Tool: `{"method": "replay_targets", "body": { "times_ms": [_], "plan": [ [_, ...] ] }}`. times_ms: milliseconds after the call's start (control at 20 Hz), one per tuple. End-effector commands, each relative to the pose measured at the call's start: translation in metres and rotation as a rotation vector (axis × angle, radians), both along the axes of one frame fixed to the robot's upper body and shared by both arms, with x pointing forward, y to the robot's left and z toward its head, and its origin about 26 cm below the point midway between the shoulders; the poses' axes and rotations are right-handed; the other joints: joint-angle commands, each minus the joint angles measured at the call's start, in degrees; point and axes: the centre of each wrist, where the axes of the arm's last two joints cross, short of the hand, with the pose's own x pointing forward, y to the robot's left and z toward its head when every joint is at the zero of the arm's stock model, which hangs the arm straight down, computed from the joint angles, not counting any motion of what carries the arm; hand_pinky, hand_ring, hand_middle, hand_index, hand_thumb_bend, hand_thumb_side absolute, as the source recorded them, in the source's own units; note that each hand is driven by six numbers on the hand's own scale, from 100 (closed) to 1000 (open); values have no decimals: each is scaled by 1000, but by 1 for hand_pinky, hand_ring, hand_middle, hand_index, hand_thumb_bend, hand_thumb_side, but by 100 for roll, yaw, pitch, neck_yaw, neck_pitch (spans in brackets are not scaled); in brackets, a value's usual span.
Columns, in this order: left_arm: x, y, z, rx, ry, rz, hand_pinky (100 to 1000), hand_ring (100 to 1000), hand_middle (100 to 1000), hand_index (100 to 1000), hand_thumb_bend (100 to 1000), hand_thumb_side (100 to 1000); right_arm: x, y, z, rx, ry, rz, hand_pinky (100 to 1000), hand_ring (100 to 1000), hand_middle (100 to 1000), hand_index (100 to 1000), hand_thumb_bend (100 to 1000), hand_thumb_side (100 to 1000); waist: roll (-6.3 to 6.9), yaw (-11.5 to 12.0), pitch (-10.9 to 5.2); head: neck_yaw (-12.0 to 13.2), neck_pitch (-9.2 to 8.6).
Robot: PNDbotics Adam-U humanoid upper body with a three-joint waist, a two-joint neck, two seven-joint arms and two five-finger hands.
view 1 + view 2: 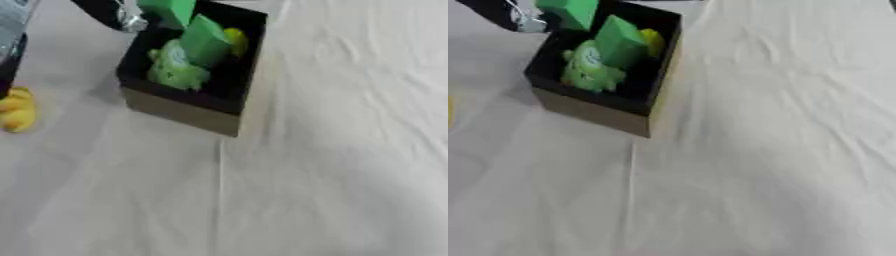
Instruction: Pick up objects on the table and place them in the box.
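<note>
Placing step, by the look of it: the left arm (105, 15) comes in from 11 o'clock and ends at the far-left corner of the box (179, 107), with a bright green block (171, 10) right at the arm's tip, over the box's far edge. The hand itself is cut off by the top of the frame and sits behind the block; only a black finger with a silver tip and part of the hand at the left edge show, so can't tell whether the fingers are curled on the block or already off it. Box sits at 12 o'clock on the white cloth (332, 165), black inside, tan outer wall. In it already: a green wedge-shaped block (206, 40) leaning upright, a pale green toy (175, 67) on its near-left side, and a yellow object (234, 41) at the far-right, mostly hidden behind the wedge. Still out on the table: a yellow toy (17, 112) at 9 o'clock, well apart from the box, clipped by the frame edge and reduced to a sliver in the right eye view. My read: next is to drop the block clear of the wedge, then swing to the yellow toy. Right hand is not visible anywhere. A dark object at the left edge above the yellow toy is part of the gripper.
</note>
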Motion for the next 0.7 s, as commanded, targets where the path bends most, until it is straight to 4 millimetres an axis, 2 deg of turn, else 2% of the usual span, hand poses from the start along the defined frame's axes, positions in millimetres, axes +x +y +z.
{"method": "replay_targets", "body": {
  "times_ms": [50,400,450,600,650,700],
  "plan": [
    [9,1,-4,15,3,36,711,682,564,619,336,100,-6,0,11,-5,-31,5,913,904,769,829,104,441,-9,-7,-199,7,-8],
    [25,6,-27,42,69,78,728,715,611,663,411,100,-5,0,9,-3,-25,3,914,904,769,829,100,447,-27,-2,-171,-21,7],
    [26,7,-29,51,77,78,739,735,638,689,426,100,-5,0,9,-3,-25,2,914,904,769,829,100,448,-29,-1,-171,-22,6],
    [26,6,-30,80,93,64,791,832,780,844,535,100,-5,-1,8,-3,-20,1,913,904,769,829,100,450,-36,7,-177,-28,11],
    [25,7,-29,84,90,58,817,863,812,873,594,100,-4,-1,7,-4,-19,1,913,904,769,829,100,451,-37,11,-180,-30,14],
    [24,8,-27,80,81,55,833,881,824,883,629,141,-4,-1,7,-4,-16,-1,913,904,769,829,100,451,-37,17,-185,-35,19]
  ]
}}
